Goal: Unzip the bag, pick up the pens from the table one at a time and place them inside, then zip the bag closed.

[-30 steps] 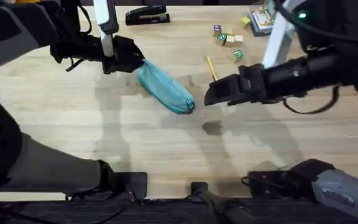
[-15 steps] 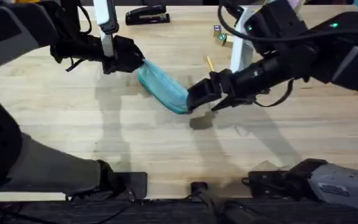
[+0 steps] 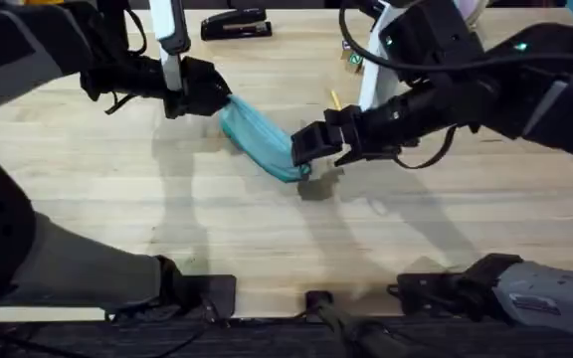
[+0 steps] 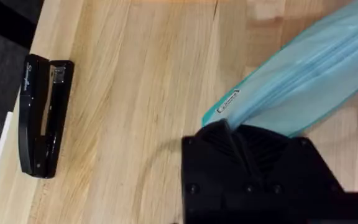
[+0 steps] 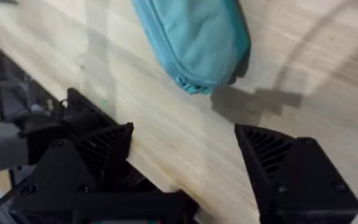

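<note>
You see one teal pencil pouch (image 3: 261, 143) on the surface (image 3: 267, 239), center of frame, long axis from upper left to lower right. Your left tool (image 3: 219, 97) pinches its upper-left end. Your right tool (image 3: 304, 149), fingers wide apart, holds nothing beside its lower-right end. One yellow pen (image 3: 334, 99) lies behind.

Right tool (image 3: 303, 149) closer to bag (image 3: 260, 141)
</note>
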You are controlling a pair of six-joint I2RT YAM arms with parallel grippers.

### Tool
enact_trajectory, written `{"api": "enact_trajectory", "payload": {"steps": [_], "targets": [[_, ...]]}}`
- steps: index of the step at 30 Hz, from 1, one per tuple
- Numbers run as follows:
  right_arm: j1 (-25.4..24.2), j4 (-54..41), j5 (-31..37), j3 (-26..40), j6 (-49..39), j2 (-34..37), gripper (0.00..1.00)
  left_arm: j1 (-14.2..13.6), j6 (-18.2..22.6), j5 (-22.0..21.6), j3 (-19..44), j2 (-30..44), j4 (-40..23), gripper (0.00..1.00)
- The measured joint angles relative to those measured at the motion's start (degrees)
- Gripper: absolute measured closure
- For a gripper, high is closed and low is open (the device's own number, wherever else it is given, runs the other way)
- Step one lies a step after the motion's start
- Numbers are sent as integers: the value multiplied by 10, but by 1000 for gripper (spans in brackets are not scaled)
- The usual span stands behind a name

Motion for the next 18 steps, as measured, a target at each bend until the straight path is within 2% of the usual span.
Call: {"api": "enact_trajectory", "payload": {"steps": [9,18], "targets": [[55,58,49,-8,46,0,5,0,0,0,0,0,0,959],[66,203,29,-116,144,0,5,0,0,0,0,0,0,959]]}}
